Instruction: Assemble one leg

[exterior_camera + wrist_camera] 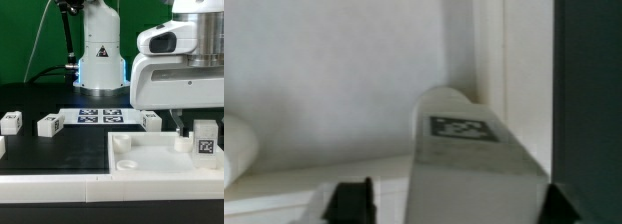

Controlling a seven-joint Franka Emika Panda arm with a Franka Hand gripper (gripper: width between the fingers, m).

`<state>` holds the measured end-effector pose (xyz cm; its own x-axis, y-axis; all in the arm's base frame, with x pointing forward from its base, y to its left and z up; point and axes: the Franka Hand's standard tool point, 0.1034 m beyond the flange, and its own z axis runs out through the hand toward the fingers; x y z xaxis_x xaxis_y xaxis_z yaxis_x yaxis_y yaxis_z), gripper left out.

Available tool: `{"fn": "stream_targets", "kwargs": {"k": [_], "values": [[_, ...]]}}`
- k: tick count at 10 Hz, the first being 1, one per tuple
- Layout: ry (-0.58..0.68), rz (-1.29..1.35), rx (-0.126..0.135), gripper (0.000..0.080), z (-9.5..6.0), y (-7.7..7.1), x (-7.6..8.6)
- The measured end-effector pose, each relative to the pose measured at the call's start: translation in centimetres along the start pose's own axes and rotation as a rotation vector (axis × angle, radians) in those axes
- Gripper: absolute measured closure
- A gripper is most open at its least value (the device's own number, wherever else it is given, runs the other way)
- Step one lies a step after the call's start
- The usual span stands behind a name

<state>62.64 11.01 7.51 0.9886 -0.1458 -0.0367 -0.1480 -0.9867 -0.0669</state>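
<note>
- Leg [205, 139] in the exterior view: I see it upright at that view's right, under the hand [192, 133], standing over the right part of the large white plate [150, 160] with its tag facing the camera.
- I see one finger [181, 131] coming down just to the left of the leg; the other side is hidden behind it, so from here I cannot tell whether the hand is clenched on it.
- I count more legs on the black worktop [60, 150]: one at the far left [10, 122], one right of it [49, 125], and one [152, 120] near the arm's white housing.
- The marker board [100, 115] lies flat farther back, in front of the robot base [100, 50].
- Wrist view: the leg [470, 155] fills the middle, its tag visible, against the white plate [331, 70].
- A dark finger [351, 198] shows beside the leg with a narrow gap between them; the grip itself is out of sight, so I still cannot tell.
</note>
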Motion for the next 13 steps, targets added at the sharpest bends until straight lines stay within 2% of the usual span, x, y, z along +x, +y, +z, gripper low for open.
{"fn": "stream_targets", "kwargs": {"k": [4,8,11,13], "values": [[0.005,0.357,0.010,0.0509,0.06,-0.18,0.01],[0.010,0.775,0.047,0.0508,0.04,-0.32,-0.01],[0.002,1.072,0.052,0.0508,0.04,-0.37,-0.01],[0.001,1.348,0.069,0.0508,0.07,-0.43,-0.10]]}}
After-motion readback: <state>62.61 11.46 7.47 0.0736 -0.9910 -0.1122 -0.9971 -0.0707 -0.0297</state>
